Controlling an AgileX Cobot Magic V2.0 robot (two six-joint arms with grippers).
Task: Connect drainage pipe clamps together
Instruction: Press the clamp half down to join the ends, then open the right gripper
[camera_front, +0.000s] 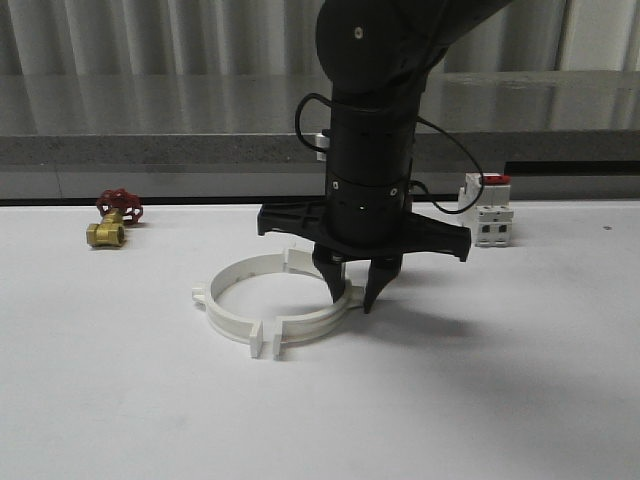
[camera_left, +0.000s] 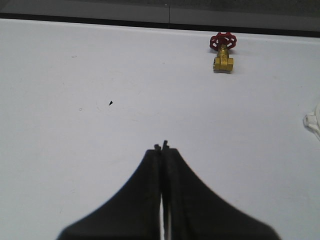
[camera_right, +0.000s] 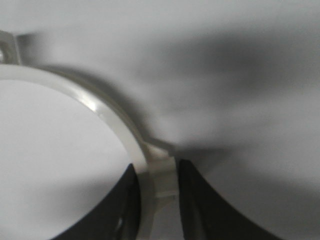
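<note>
- My right gripper (camera_front: 357, 288) is matte black, like the arm above it.
- My left gripper (camera_left: 162, 150) is black too.
- The drainage pipe clamps (camera_front: 262, 298) are plain white.
- The table (camera_front: 120, 400) is white.
- The valve (camera_front: 112, 220) is brass-yellow with a red handwheel.
- The breaker (camera_front: 487, 210) is white, topped red.

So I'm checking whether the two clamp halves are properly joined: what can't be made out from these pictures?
- Front view: the right claw and its arm cover the far right part of the drainage pipe clamps.
- Right wrist view: blurred; the fingers flank the clamp wall, contact unclear.
- Left wrist view: the picture's edge cuts the clamps to a sliver. The left claw is shut.
</note>
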